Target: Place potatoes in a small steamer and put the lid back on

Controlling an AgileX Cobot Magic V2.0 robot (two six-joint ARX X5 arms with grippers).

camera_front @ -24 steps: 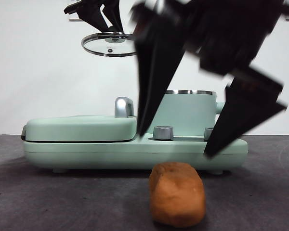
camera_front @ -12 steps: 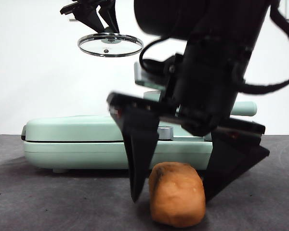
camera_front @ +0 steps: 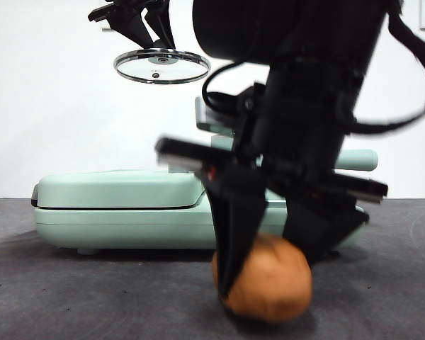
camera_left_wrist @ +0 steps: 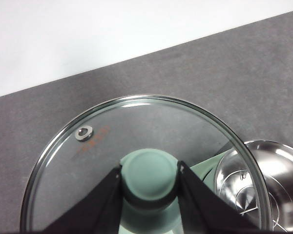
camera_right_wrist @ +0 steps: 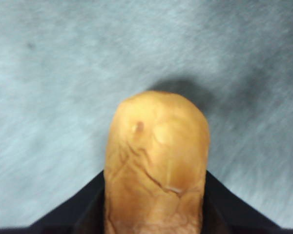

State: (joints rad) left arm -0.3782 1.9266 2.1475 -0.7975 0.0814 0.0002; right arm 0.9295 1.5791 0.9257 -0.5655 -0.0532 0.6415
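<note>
The round clear glass lid (camera_front: 162, 66) with its steel rim hangs in the air well above the flat mint-green hinged griddle unit (camera_front: 120, 205), carried by the left gripper (camera_left_wrist: 150, 181), whose jaws pinch the lid's small mint-green knob (camera_left_wrist: 149, 171) from both sides. Seen through and past the glass in the left wrist view, the small mint-green steamer pot (camera_left_wrist: 263, 185) shows only its steel rim and shiny inside, which looks bare, so the pot stands uncovered with nothing loaded into it.

In front of the griddle unit, on the dark grey bench (camera_front: 92, 297), lies the orange-brown oblong potato (camera_front: 269, 280) with its slightly cracked matte skin. The right gripper (camera_right_wrist: 156, 195) is down at it, its black jaws closed in against the potato's two flanks, one on each side. Whether the potato rests on the bench or is just clear of it I cannot tell.

By my reading, the lid-off step is done and the grasp on the potato is being made. What remains is lifting the potato behind to the open pot, releasing it inside, then lowering the lid onto the pot's rim.
</note>
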